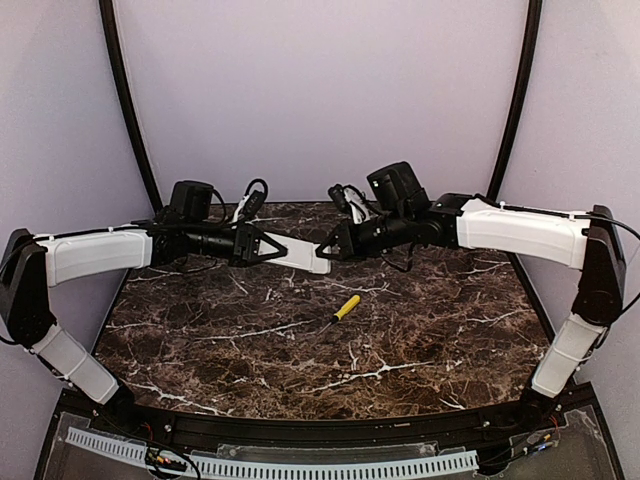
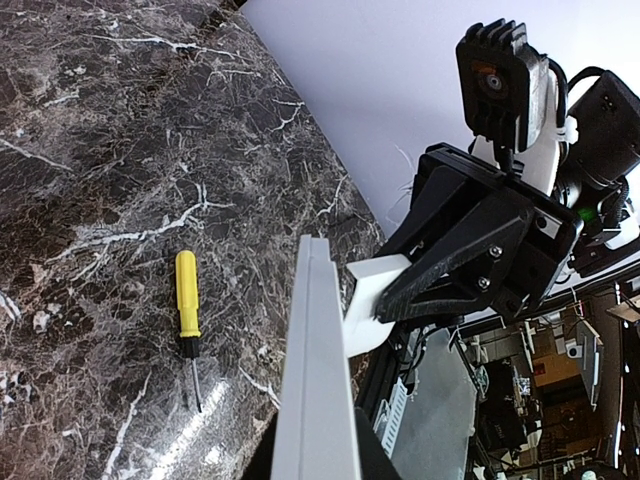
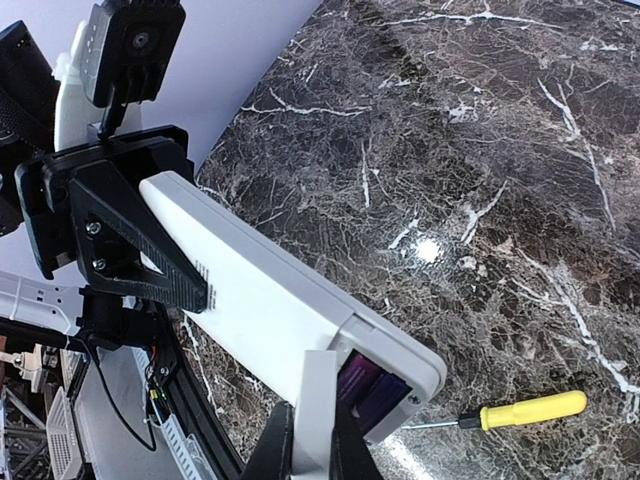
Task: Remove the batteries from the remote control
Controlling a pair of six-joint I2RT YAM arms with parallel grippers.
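Top external: left gripper clamped on remote control, held above glossy veined-marble bench; right gripper closed at its free end.
Left wrist: right gripper pinches thin white plastic cover; yellow-handled screwdriver lies on bench.
Right wrist: compartment exposed, purple cylindrical batteries seated inside. Step judged: cover removal. Next move calls for discarding cover, then fine pinch on smooth, round batteries.

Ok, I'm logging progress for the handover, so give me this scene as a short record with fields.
remote control: held above the table by left claw
cover: pinched in right claw, at the remote's open end
batteries: purple, visible inside the remote
screwdriver: lying on table
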